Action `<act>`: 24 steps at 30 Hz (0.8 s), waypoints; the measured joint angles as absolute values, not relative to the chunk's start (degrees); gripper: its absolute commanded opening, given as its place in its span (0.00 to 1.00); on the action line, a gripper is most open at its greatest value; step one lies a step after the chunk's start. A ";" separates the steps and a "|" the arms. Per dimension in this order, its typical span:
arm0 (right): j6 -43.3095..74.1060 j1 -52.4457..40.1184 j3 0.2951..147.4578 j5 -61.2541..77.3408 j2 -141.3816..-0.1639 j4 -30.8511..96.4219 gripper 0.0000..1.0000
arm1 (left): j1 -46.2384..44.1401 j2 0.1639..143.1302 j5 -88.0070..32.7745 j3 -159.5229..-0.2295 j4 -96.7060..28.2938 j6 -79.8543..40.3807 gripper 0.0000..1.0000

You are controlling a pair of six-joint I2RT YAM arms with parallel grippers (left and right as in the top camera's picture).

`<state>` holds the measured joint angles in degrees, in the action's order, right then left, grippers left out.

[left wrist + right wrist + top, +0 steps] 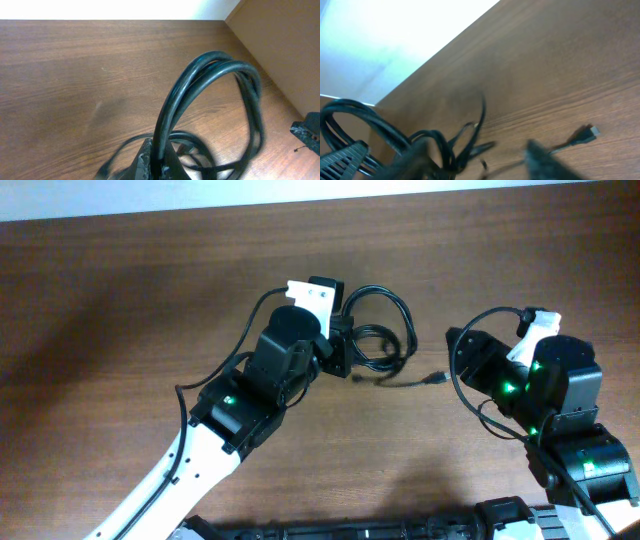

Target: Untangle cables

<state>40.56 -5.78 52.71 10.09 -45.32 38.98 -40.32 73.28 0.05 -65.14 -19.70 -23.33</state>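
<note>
The left gripper [156,167] is clamped tight on the thin black flexible cables [172,100]. Its jaws pinch the bundle low down, and from that pinch several strands rise together in one tall arch and curve back down to the right. Smaller loops hang slack around the fingers, above the brown wooden table [120,300].

From above, the bundle sits just off the tip of the left arm, a little right of the table's middle. One round loop stands out toward the far edge, and a tighter knot of coils is pressed against the gripper.

A single thin strand trails out of the coils to the right, flat on the wood, and ends in a small black plug connector [437,378]. That plug lies between the two arms, near the right gripper [460,352].

The right gripper's jaws stand apart. Its own camera is badly blurred, but the two dark fingers show with a wide gap, and the trailing strand crosses the table there. Neither finger touches it.
</note>
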 measured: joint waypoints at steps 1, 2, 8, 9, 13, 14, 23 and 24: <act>39.24 -5.78 52.71 9.91 -45.32 39.00 0.82 | -40.27 73.28 -0.01 -65.14 -19.57 -22.65 0.00; 38.24 -5.76 52.71 9.89 -45.32 38.98 0.83 | -40.23 73.28 -0.25 -65.14 -19.42 -21.96 0.00; 32.53 -5.76 52.71 10.41 -45.32 38.04 0.83 | -40.10 73.28 -5.48 -65.14 -16.91 -15.84 0.00; 31.00 -5.76 52.71 11.07 -45.32 37.54 0.83 | -40.10 73.28 -6.98 -65.14 -16.60 -14.22 0.00; 24.69 -5.76 52.71 15.51 -45.32 35.31 0.83 | -40.10 73.28 -10.24 -65.14 -15.53 -11.46 0.00; 23.27 -5.78 52.71 16.84 -45.32 34.68 0.83 | -40.10 73.28 -10.79 -65.14 -15.38 -11.14 0.00; 16.08 -5.76 52.71 26.39 -45.32 32.86 0.57 | -40.10 73.28 -18.11 -65.14 -15.00 -6.00 0.00; 15.81 -5.76 52.71 26.65 -45.32 32.86 0.51 | -40.10 73.28 -18.94 -65.14 -14.81 -5.45 0.00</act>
